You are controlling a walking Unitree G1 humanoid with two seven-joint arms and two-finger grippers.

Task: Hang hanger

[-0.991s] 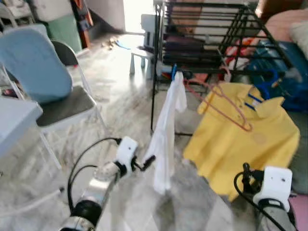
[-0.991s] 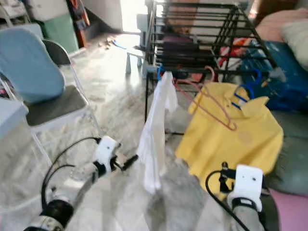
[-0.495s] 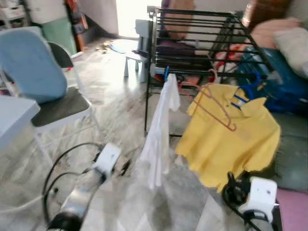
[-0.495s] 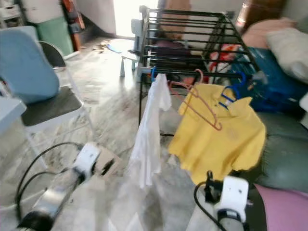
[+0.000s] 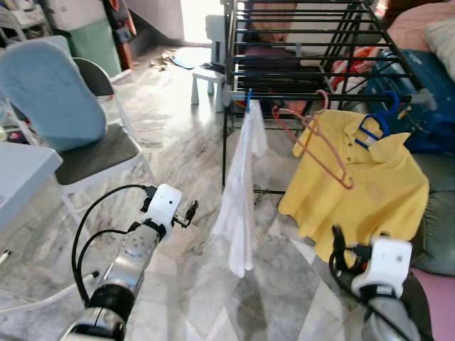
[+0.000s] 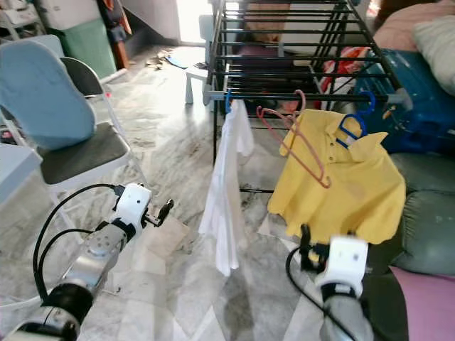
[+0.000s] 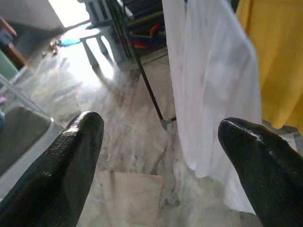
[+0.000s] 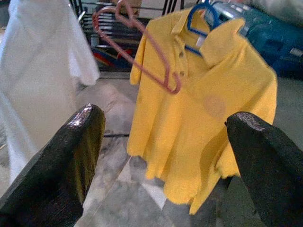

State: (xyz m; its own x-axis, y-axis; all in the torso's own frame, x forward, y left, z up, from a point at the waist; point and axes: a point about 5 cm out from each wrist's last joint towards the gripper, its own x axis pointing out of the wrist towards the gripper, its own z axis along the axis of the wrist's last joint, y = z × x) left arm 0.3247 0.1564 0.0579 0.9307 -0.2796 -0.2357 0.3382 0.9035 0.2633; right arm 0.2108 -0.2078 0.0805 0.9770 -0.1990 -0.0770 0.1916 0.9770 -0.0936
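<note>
An empty pink hanger [image 5: 313, 142] hangs tilted from the front bar of the black drying rack [image 5: 306, 42]. Beside it a yellow polo shirt [image 5: 370, 185] hangs on a blue hanger [image 5: 377, 122]. A white garment [image 5: 240, 192] hangs at the rack's left corner. My left gripper [image 5: 189, 211] is low at the left, open, short of the white garment [image 7: 213, 90]. My right gripper [image 5: 340, 249] is open below the yellow shirt [image 8: 199, 104], with the pink hanger [image 8: 137, 42] ahead of it. Both hold nothing.
A folding chair [image 5: 85, 153] with a blue cushion [image 5: 50, 92] stands at the left beside a white table edge [image 5: 21, 177]. A small white stool [image 5: 210, 79] sits behind the rack. Blue bags [image 5: 419, 99] and a sofa edge [image 5: 434, 213] crowd the right. Marble floor [image 5: 185, 142] lies open in between.
The camera shifted and steadied. My left gripper drew back from the white garment and now sits a little higher. The pink hanger stays on the rack.
</note>
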